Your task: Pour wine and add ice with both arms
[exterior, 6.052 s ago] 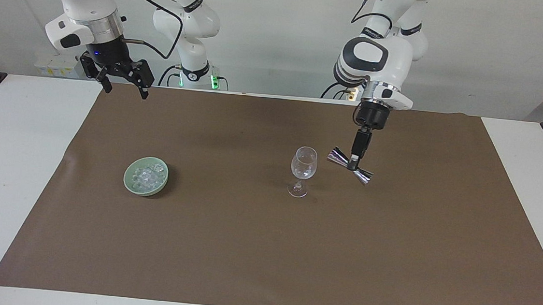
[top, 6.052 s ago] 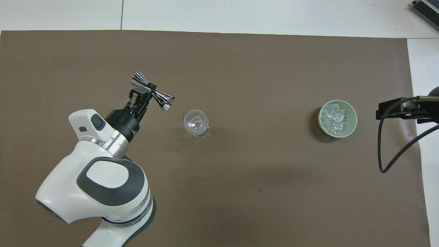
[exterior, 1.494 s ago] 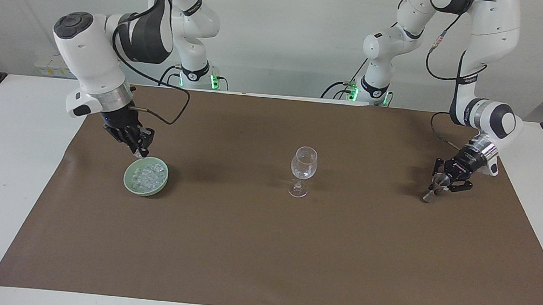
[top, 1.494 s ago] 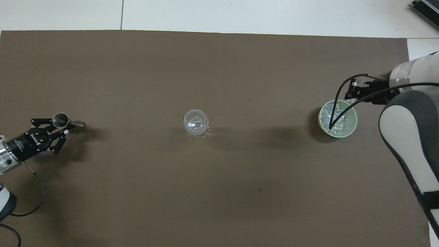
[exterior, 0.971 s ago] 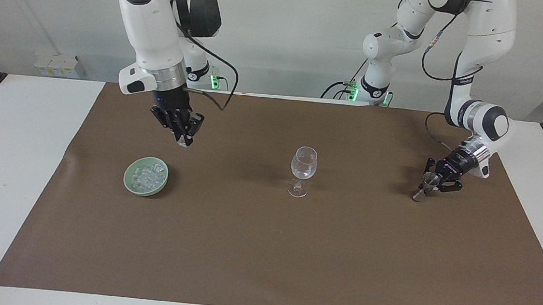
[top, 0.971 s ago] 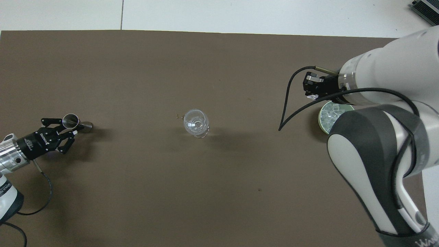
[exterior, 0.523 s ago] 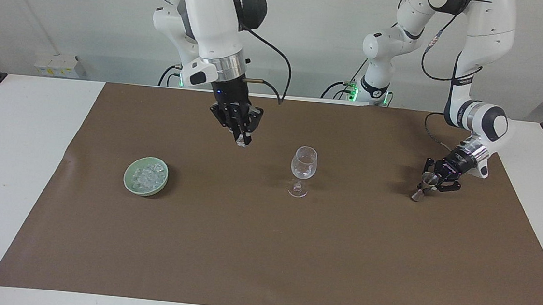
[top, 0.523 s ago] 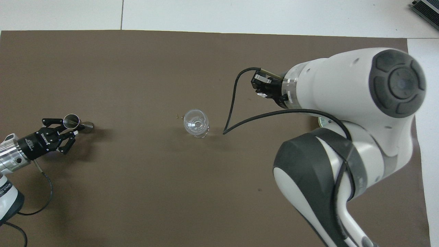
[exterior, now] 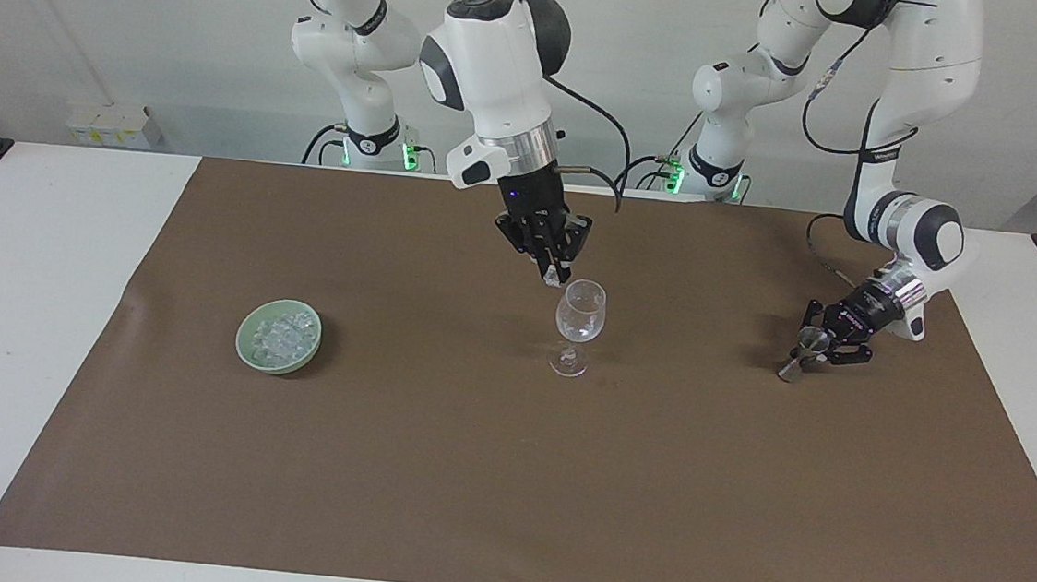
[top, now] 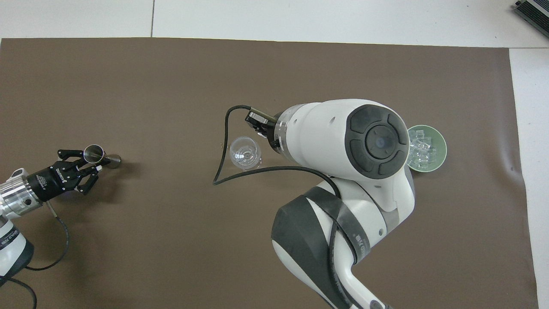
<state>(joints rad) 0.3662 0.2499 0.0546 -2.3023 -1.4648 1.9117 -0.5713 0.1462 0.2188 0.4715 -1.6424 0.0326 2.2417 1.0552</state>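
A clear stemmed glass (exterior: pixel 580 314) stands mid-mat, also seen from above (top: pixel 245 153). My right gripper (exterior: pixel 557 274) hangs just beside its rim, toward the right arm's end, shut on one small ice cube (exterior: pixel 553 281). More ice (exterior: pixel 280 335) lies in the pale green bowl (exterior: pixel 247 348) toward the right arm's end; the right arm partly covers that bowl (top: pixel 441 148) from above. My left gripper (exterior: pixel 818 344) is low over the mat at the left arm's end, shut on the waist of a tilted steel jigger (exterior: pixel 798 357) whose foot rests on the mat. Wine is out of view.
A brown mat (exterior: pixel 502 493) covers the table, with white tabletop (exterior: pixel 28 289) at both ends. The right arm's black cable (top: pixel 223 141) loops down close beside the glass. A few tiny drops (top: pixel 221 146) lie on the mat next to the glass.
The right arm has swung from the bowl across the mat to the glass, carrying the ice cube. The left gripper has carried the jigger down and away from the glass.
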